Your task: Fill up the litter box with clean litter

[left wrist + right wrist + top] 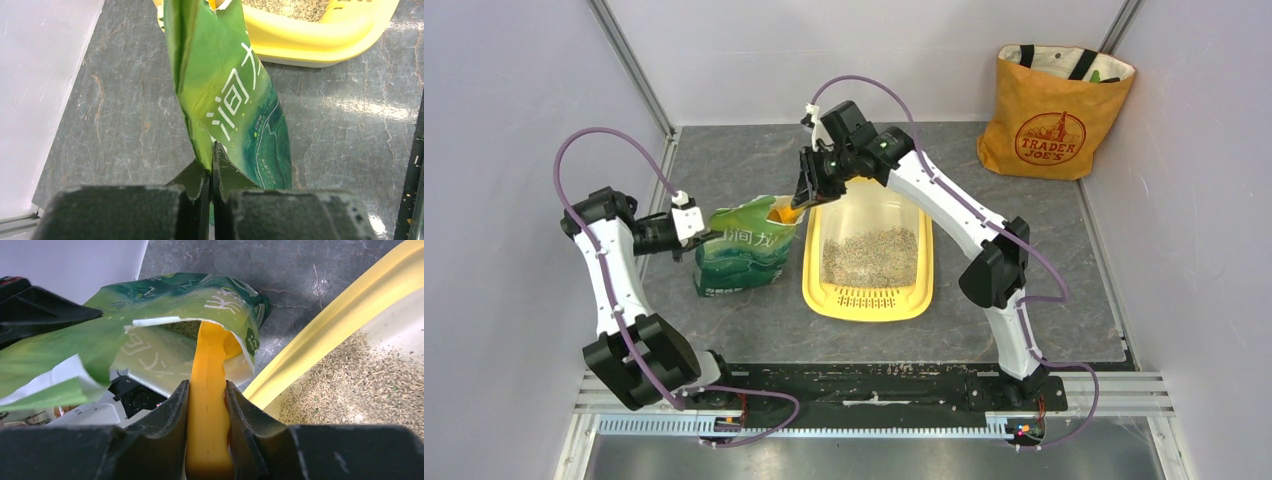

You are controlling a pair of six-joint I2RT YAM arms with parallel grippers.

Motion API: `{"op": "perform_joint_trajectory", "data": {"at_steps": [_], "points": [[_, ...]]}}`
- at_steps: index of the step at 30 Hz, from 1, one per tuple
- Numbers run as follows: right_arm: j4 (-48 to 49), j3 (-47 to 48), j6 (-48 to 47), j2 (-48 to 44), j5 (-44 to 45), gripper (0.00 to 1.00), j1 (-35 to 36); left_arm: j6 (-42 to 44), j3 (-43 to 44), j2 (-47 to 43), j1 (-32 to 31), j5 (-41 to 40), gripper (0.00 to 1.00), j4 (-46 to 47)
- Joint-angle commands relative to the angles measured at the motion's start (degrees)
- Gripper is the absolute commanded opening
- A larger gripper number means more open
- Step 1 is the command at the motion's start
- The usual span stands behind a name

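The yellow litter box (814, 285) lies mid-table, grate end near, with grey-beige litter (870, 256) across its middle; both show in the right wrist view, the rim (325, 325) and the granules (360, 380). The green litter bag (746, 250) stands left of it, mouth open. My left gripper (696, 238) is shut on the bag's left edge (220, 95), pinching the fold. My right gripper (807, 190) is shut on the orange-yellow scoop's handle (210, 410); the scoop head (786, 212) is inside the bag's mouth, over litter there.
An orange Trader Joe's tote bag (1052, 110) stands at the back right corner. Grey walls enclose the table on the left, back and right. A black strip and metal rail run along the near edge (874, 385).
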Motion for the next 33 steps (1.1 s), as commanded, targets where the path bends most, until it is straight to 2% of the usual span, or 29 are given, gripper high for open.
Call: {"op": "perform_joint_trajectory", "data": {"at_steps": [1, 6, 13, 22, 28, 33], "points": [[4.03, -2.73, 2.54, 1.23, 4.63, 0.00, 2.23, 5.15, 2.76, -4.37, -1.25, 9.66, 0.02, -4.63], [4.02, -2.41, 3.32, 3.91, 6.78, 0.00, 4.25, 6.04, 3.70, -4.20, -2.31, 9.82, 0.02, -4.50], [5.83, -5.26, 4.16, 7.81, 3.67, 0.00, 6.68, 6.70, 3.77, -3.98, -3.82, 9.96, 0.02, -3.83], [11.54, -0.58, 6.86, 13.90, -2.37, 0.00, 8.21, -1.17, -0.12, -5.88, -6.54, 8.57, 0.02, 4.73], [21.48, -5.45, 10.12, 13.90, -10.57, 0.00, 8.17, -8.21, -3.88, -7.93, -9.17, 6.84, 0.02, 13.04], [35.22, -13.30, 14.18, 10.53, -17.44, 0.00, 7.58, -13.50, -4.81, -7.16, -9.91, 6.68, 0.02, 18.62]]}}
